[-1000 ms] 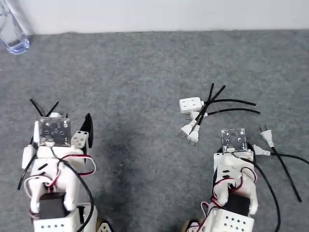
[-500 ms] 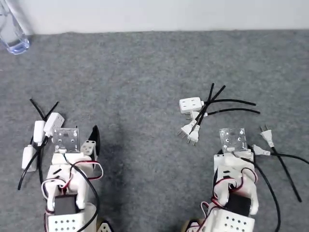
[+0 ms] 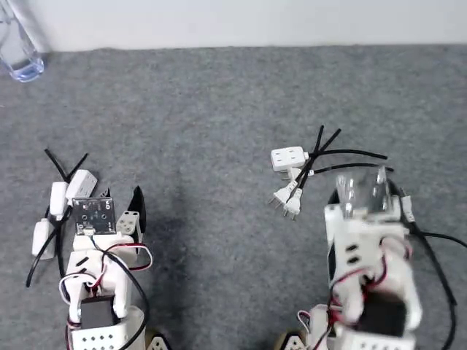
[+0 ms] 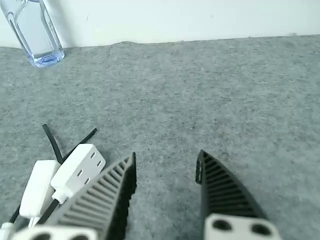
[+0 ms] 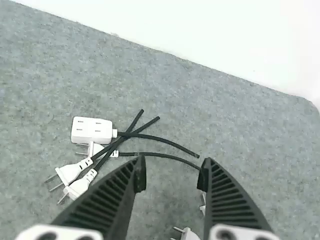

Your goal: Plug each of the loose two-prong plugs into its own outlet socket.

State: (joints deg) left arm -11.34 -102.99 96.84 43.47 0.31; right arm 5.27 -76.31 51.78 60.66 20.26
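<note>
Both gape empty; left claw point(image 4: 166, 157) near outlet block point(image 4: 80, 165); right claw point(image 5: 172, 163) near loose plugs point(image 5: 66, 173).

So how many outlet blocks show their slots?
2: right block, by three loose plugs; left block, near the left gripper. White pieces beside it may be more.

Built of white plastic, left arm point(image 3: 95, 281) and right arm point(image 3: 365, 251) alike. Tipped with black fingers point(image 4: 107, 192), ridged across and pointed at the ends. Just behind the fingers, white blocks point(image 4: 235, 227) with two round holes each. Farther back, loops of red, black and white wires point(image 3: 117, 251) and a black box point(image 3: 91, 315).
</note>
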